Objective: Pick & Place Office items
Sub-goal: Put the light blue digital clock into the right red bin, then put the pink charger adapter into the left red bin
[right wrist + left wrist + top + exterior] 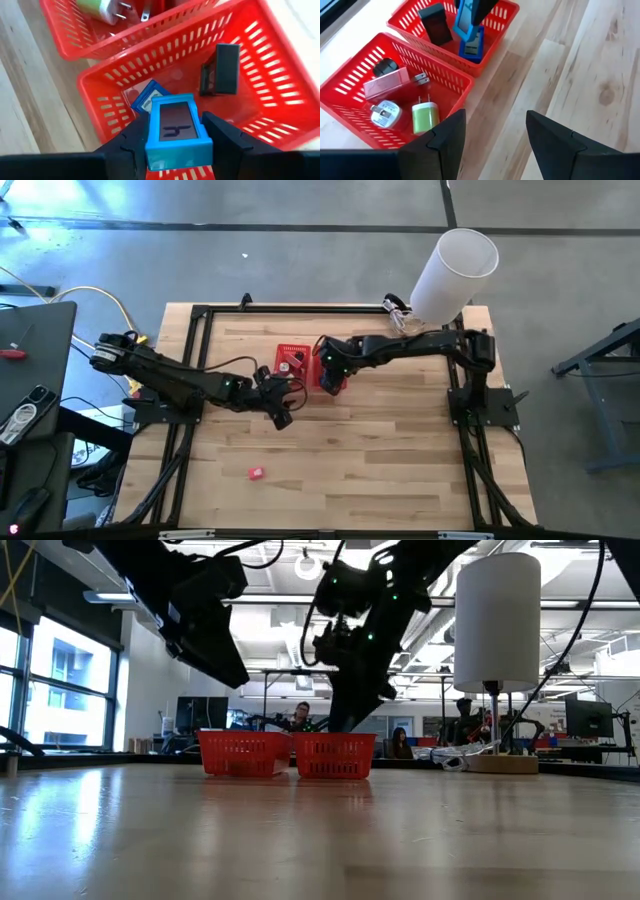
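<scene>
Two red mesh baskets stand side by side at mid-table. My right gripper [176, 142] hangs over the right basket [260, 75], shut on a teal item [175, 131]. A black item [226, 69] and a dark blue item [146, 98] lie in that basket. The other basket [350, 82] holds a pale pink item [387, 84], a green item [424, 116] and other small plugs. A red-pink item [255, 473] lies on the bare table near the front edge. My left gripper [495, 137] is open, above the table just in front of the baskets. My right gripper pinches the teal item between its two fingers [131, 145], one on each long side [200, 142]. The fingers come from above, pointing down into the right basket. The item stands upright, its lower end [470, 37] down beside the dark blue item; whether it rests there I cannot tell.
A big white cylinder [455, 272] stands on a base at the table's far right corner, cables beside it. Black frame rails run along the table's edges. Bare wood lies in front of the baskets [285, 754]. People sit at desks in the room beyond.
</scene>
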